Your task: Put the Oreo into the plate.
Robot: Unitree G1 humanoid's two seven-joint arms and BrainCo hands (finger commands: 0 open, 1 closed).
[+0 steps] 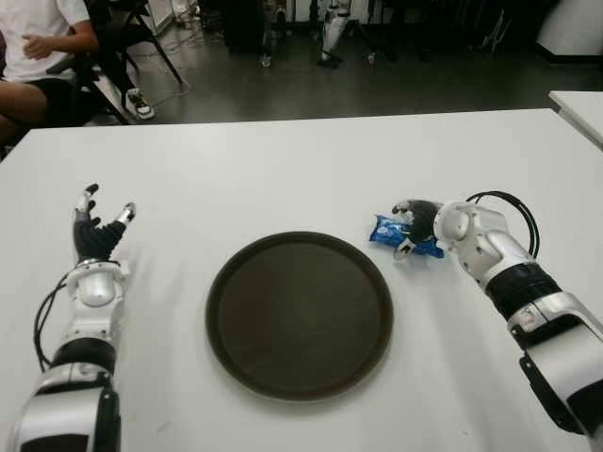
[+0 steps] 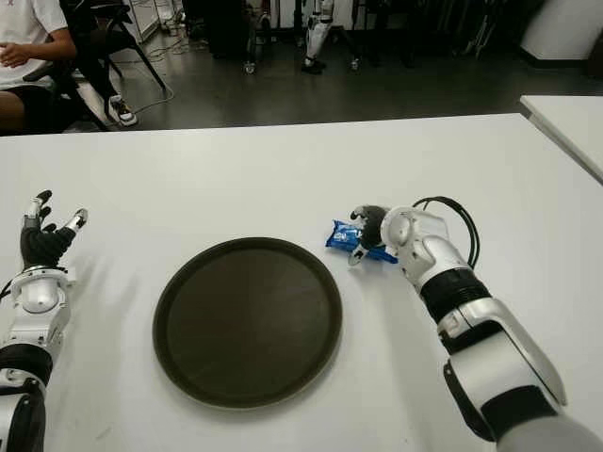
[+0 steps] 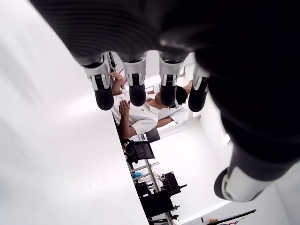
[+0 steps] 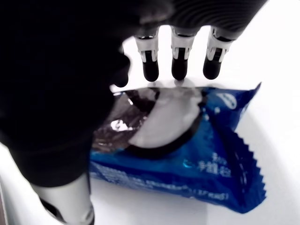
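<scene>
On the white surface [image 1: 283,179], a dark round plate [image 1: 300,314] was seen in the middle, with nothing in it. The blue Oreo pack [image 1: 394,233] was seen lying on the surface just beside the plate's right rim, outside it.

The right hand [image 1: 417,226] was placed over the pack's right end. In the right wrist view, the Oreo pack [image 4: 187,154] was seen directly under the palm, with 3 fingertips [image 4: 180,68] extended past its far edge and the thumb [image 4: 70,197] down at its near side. The fingers were not closed around the wrapper; a firm grasp could not be confirmed, so the hand was noted as loosely open over the pack, touching or nearly touching it.

The left hand [image 1: 96,231] was seen to the left of the plate, well apart from it, fingers spread and pointing away from the robot, nothing held. In the left wrist view, 4 straight fingertips [image 3: 137,96] were seen with nothing between them.

A seated person [image 1: 38,52] in a white shirt was visible beyond the far left corner of the surface, and the edge of a 2nd white table [image 1: 579,108] at far right.
</scene>
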